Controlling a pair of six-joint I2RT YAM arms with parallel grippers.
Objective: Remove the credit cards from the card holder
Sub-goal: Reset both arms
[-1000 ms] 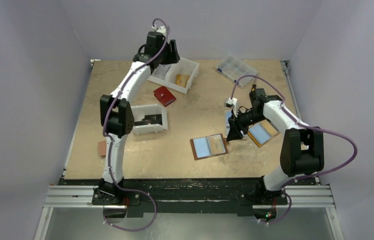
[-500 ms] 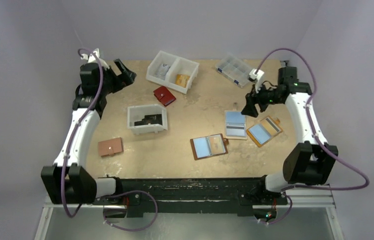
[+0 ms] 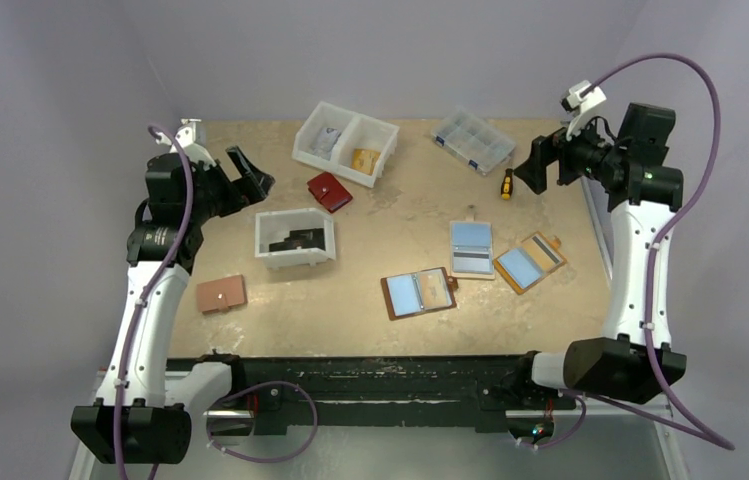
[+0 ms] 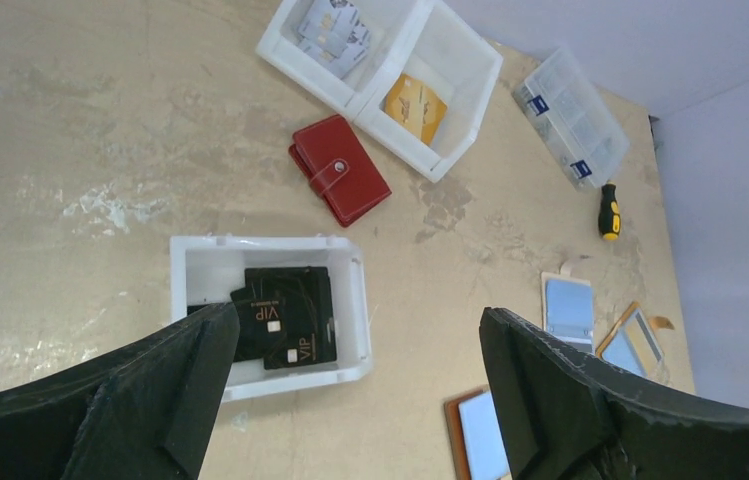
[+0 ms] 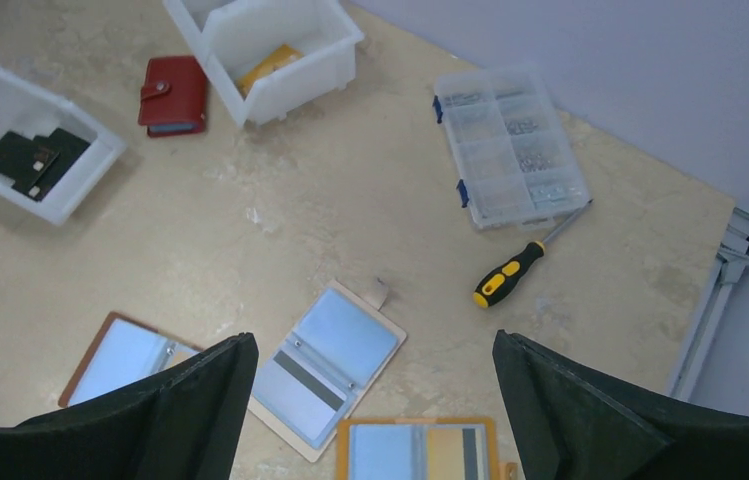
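Claws spread wide and empty, the two arms hover high over the far corners of the table (image 3: 390, 220). The left claw (image 3: 253, 172) hangs above the far left corner and the right claw (image 3: 533, 163) above the far right. Neither touches anything.

The card holder (image 3: 418, 293) lies open and flat near the front edge, about midway across. Its light-blue panel is on the left, its orange-tan panel on the right, and a small tab sticks out on the right side. Whether any card sits in its pockets cannot be told.

The credit cards (image 3: 297, 239), dark and overlapping, lie in a small white bin (image 3: 295, 261) left of centre, well apart from the holder. The left wrist view shows "VIP" printed on them.

A beige holder (image 3: 472, 248) and a tan-orange holder (image 3: 529, 263) lie open just right of the card holder. A closed brown wallet (image 3: 222, 294) rests near the left edge. A red wallet (image 3: 329, 191) lies shut between the bin and a two-compartment white tray (image 3: 382, 160) at the back. A clear organizer box (image 3: 472, 140) sits at the far right, with a yellow-handled screwdriver (image 3: 506, 184) just beside it.
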